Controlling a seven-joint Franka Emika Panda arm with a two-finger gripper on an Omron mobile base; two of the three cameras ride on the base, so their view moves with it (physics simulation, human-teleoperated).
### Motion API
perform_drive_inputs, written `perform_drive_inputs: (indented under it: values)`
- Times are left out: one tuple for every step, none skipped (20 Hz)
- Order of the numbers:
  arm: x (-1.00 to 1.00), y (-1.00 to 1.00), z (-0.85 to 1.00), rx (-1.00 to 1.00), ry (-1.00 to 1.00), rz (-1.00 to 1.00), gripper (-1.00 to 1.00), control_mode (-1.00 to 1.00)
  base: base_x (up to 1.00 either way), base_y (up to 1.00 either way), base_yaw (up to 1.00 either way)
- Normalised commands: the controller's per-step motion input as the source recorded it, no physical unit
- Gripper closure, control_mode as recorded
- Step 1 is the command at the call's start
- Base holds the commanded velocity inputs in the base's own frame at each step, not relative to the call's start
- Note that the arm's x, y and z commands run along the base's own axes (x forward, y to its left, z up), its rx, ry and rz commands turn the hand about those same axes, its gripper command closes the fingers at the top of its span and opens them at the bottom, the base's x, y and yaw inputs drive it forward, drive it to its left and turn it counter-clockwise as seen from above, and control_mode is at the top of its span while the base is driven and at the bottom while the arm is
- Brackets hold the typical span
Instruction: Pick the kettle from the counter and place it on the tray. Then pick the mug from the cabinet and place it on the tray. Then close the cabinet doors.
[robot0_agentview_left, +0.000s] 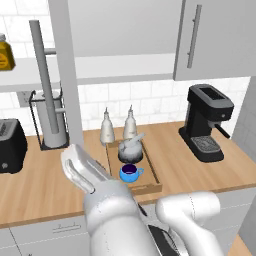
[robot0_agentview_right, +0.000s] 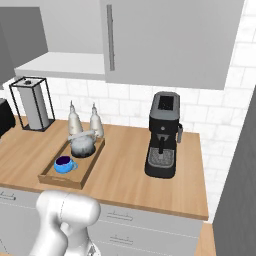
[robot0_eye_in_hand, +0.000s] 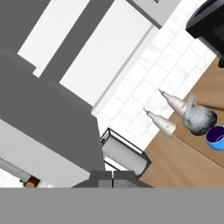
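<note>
The cabinet (robot0_agentview_left: 120, 60), across the upper half of the left base frame, has its white shelf exposed; its left cabinet door (robot0_agentview_left: 67, 75) stands edge-on toward the camera, upper left of centre, while the right door (robot0_agentview_left: 215, 37) at upper right appears shut. What remains, by judgement, is closing that open door: a rigid, light, hinged panel that should swing freely, best pushed on its flat face near the free edge or taken by its long bar handle, which is smooth and may slip. The surface (robot0_agentview_left: 40, 180) spans mid-frame. The tray (robot0_agentview_left: 150, 186), centre frame, carries the kettle (robot0_agentview_left: 131, 149) at its far end and the mug (robot0_agentview_left: 129, 173) nearer; both are rigid, settled and need no handling. The jaws, bottom centre of the hand frame, are closed on nothing.
</note>
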Motion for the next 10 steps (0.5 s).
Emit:
perform_drive_inputs:
  values:
    - [0.0, 0.78, -0.09, -0.01, -0.06, -0.11, 1.0, -1.0, 0.0, 0.0, 0.0]
    - [0.0, 0.77, -0.05, -0.02, -0.03, -0.16, 1.0, -1.0, 0.0, 0.0, 0.0]
    - [0.0, 0.68, -0.05, -0.04, 0.0, -0.17, 1.0, -1.0, 0.0, 0.0, 0.0]
    - [0.0, 0.66, -0.1, -0.04, 0.0, -0.18, 1.0, -1.0, 0.0, 0.0, 0.0]
    - [0.0, 0.64, -0.1, -0.05, 0.0, -0.18, 1.0, -1.0, 0.0, 0.0, 0.0]
    - [0.09, 0.71, -0.16, -0.05, 0.0, -0.23, 1.0, -1.0, 0.0, 0.0, 0.0]
    - [0.41, 0.84, -0.2, -0.07, 0.0, -0.27, 1.0, -1.0, 0.0, 0.0, 0.0]
    - [0.76, 0.94, -0.2, -0.07, 0.0, -0.31, 1.0, -1.0, 0.0, 0.0, 0.0]
    - [0.9, 1.0, -0.14, -0.09, -0.04, -0.33, 1.0, -1.0, 0.0, 0.0, 0.0]
    - [0.98, 1.0, 0.0, -0.06, -0.1, -0.32, 1.0, -1.0, 0.0, 0.0, 0.0]
